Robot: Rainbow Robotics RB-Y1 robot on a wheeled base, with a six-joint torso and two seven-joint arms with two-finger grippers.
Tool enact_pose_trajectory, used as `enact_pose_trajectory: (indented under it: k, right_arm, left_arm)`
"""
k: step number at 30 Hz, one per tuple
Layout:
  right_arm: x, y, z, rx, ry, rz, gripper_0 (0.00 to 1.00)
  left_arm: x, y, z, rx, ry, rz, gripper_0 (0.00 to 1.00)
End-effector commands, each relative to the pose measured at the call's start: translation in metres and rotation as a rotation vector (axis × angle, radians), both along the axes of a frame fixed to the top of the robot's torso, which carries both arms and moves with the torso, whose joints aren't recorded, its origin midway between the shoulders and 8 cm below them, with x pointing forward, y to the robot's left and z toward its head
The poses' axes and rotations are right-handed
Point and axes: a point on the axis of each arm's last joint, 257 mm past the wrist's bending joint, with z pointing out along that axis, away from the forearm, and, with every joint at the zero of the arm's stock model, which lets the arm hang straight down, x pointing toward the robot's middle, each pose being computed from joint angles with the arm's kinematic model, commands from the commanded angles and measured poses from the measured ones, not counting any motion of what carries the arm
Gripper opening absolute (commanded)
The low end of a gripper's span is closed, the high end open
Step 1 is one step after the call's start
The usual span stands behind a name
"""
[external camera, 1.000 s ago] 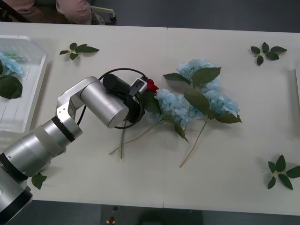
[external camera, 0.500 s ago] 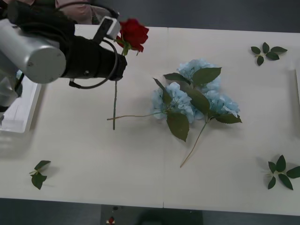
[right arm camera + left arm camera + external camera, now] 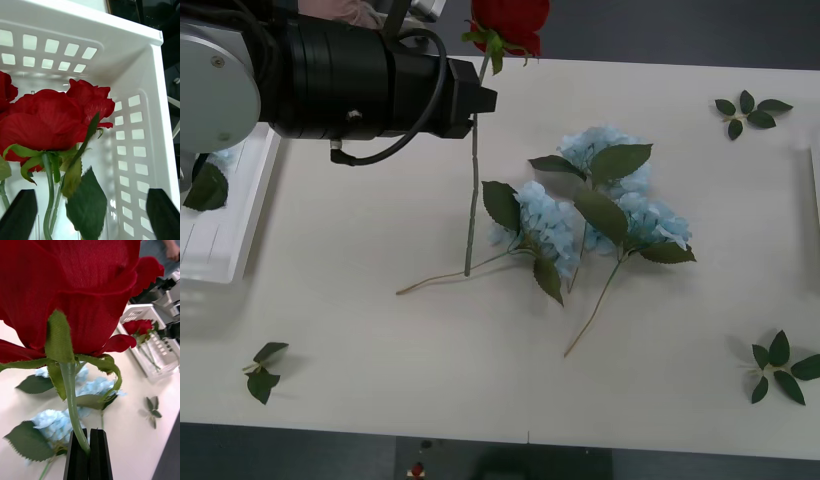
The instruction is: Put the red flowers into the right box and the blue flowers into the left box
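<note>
My left gripper (image 3: 480, 100) is shut on the stem of a red flower (image 3: 510, 22), a rose held high over the table's far side with its stem hanging down. In the left wrist view the black fingers (image 3: 78, 461) pinch the stem under the big red head (image 3: 75, 296). Three blue flowers (image 3: 610, 200) lie in a heap mid-table. The left box (image 3: 240, 210) holds a blue flower and a leaf. My right gripper (image 3: 90, 215) is open inside the right box (image 3: 150, 75), above red flowers (image 3: 48, 123) lying there. Only the right box's thin rim (image 3: 815, 170) shows in the front view.
Loose leaf sprigs lie at the far right (image 3: 750, 110), near right (image 3: 780, 365) and near left (image 3: 262, 368). The left arm's silver and black body (image 3: 310, 75) covers the table's far left corner. A person's sleeve shows behind the table.
My left arm has lifted the rose off the table and swung it up and to the right. One blue flower shifted a little toward the near side as the rose left.
</note>
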Motion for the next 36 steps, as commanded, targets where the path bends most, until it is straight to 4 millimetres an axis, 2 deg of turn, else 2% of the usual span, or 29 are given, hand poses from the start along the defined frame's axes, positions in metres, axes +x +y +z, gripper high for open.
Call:
enact_pose_trajectory:
  k: [1, 5, 9, 10, 11, 14, 15, 18, 23, 28, 36]
  right_arm:
    - [0.018, 0.028, 0.027, 0.055, -0.035, 0.061, 1.00]
    - [0.025, 0.070, 0.047, 0.146, -0.022, 0.152, 1.00]
    - [0.024, 0.128, 0.073, 0.246, 0.001, 0.305, 1.00]
    - [0.020, 0.147, 0.076, 0.305, 0.004, 0.359, 1.00]
    - [0.018, 0.156, 0.079, 0.340, 0.001, 0.386, 1.00]
    - [0.004, 0.211, 0.096, 0.525, -0.019, 0.561, 1.00]
    - [0.001, 0.219, 0.098, 0.547, -0.018, 0.589, 1.00]
    - [-0.019, 0.263, 0.117, 0.660, -0.020, 0.765, 1.00]
    - [-0.047, 0.313, 0.142, 0.792, -0.034, 0.975, 1.00]
    - [-0.065, 0.355, 0.163, 0.873, -0.057, 1.145, 1.00]
    - [-0.074, 0.411, 0.168, 0.947, -0.063, 1.303, 1.00]
  left_arm:
    - [-0.007, -0.038, 0.050, -0.084, -0.076, -0.036, 0.00]
    - [0.002, -0.063, 0.065, -0.102, -0.110, -0.039, 0.00]
    - [0.018, -0.097, 0.079, -0.118, -0.164, -0.037, 0.00]
    - [0.022, -0.108, 0.082, -0.131, -0.182, -0.036, 0.00]
    - [0.025, -0.114, 0.082, -0.140, -0.189, -0.035, 0.00]
    - [0.037, -0.148, 0.083, -0.195, -0.230, -0.024, 0.00]
    - [0.039, -0.152, 0.082, -0.202, -0.235, -0.020, 0.00]
    - [0.048, -0.174, 0.077, -0.241, -0.258, -0.002, 0.00]
    - [0.053, -0.191, 0.081, -0.310, -0.255, 0.014, 0.00]
    - [0.055, -0.192, 0.083, -0.318, -0.264, 0.026, 0.00]
    - [0.050, -0.199, 0.088, -0.363, -0.232, 0.024, 0.00]
